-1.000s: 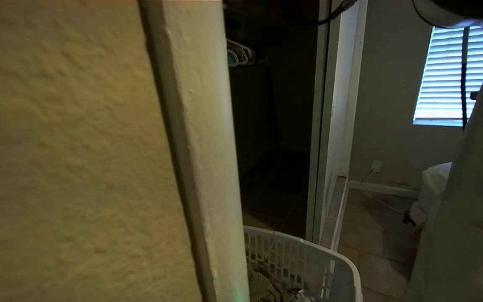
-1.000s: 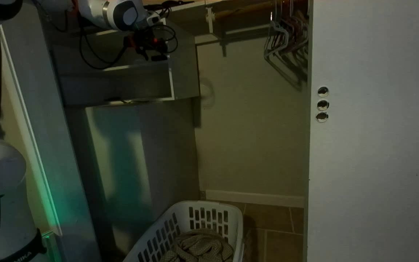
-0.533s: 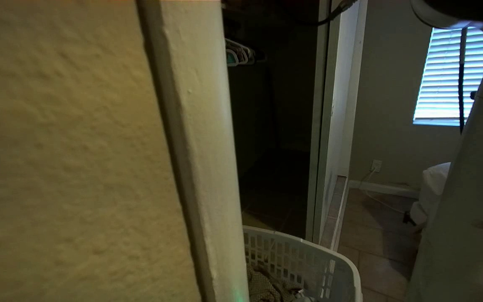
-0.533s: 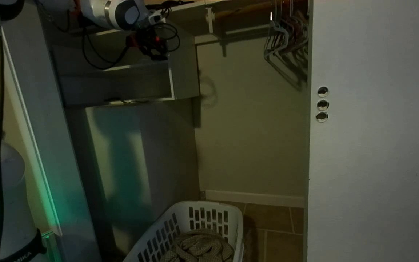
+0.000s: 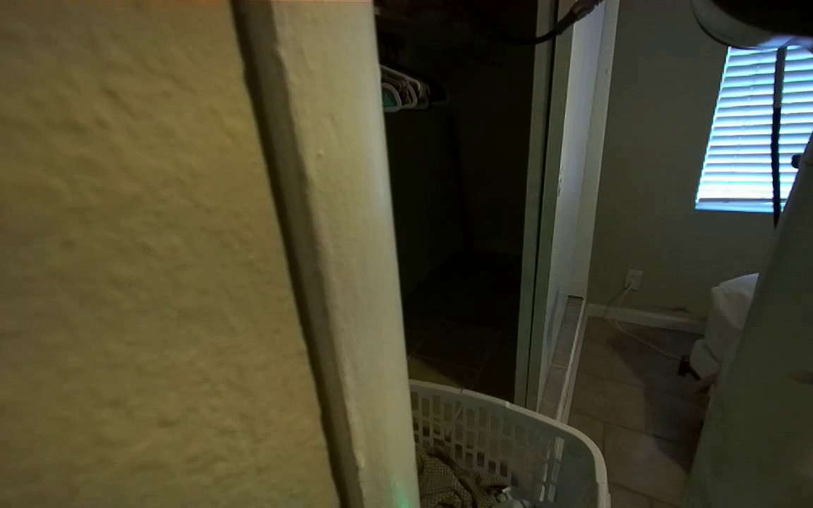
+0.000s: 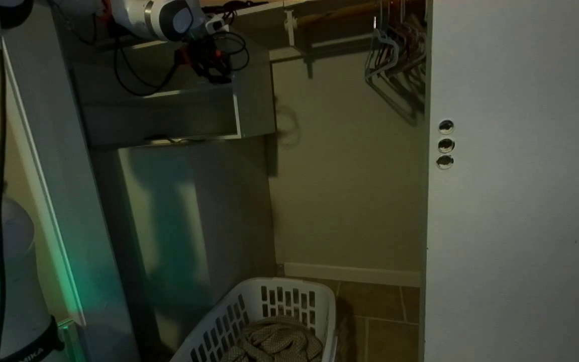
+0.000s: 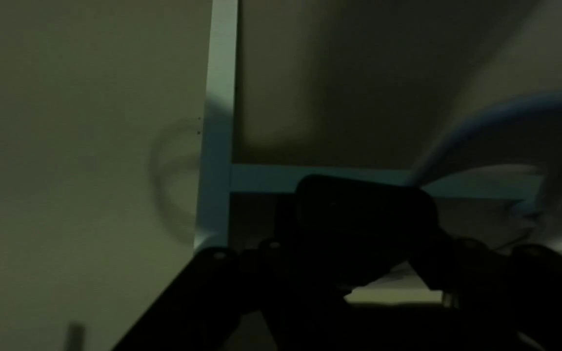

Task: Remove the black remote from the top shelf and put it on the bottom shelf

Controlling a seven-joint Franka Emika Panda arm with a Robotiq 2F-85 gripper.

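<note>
In the wrist view, which looks upside down and very dark, the black remote (image 7: pixel 366 202) shows as a rounded black block between the fingers. My gripper (image 7: pixel 361 231) is shut on it; the exact contact is lost in shadow. In an exterior view the gripper (image 6: pixel 218 75) hangs in front of the upper compartment, close to the edge of the top shelf (image 6: pixel 174 92). The remote does not stand out from the dark fingers there. Below lies the bottom shelf (image 6: pixel 221 136), part of the same white cabinet.
A thin dark item (image 6: pixel 159 137) lies along the bottom shelf's front edge. The cabinet's side panel (image 6: pixel 255 95) stands right of the gripper. Loose cables (image 6: pixel 141 90) loop beneath the wrist. Hangers (image 6: pixel 385 55), a laundry basket (image 6: pixel 329 322) and a door (image 6: pixel 515 201) are farther right or below.
One second ago the fingers stood apart; they have since come together around the remote. The wrist shifted very slightly, and over the last half second it looks still.
</note>
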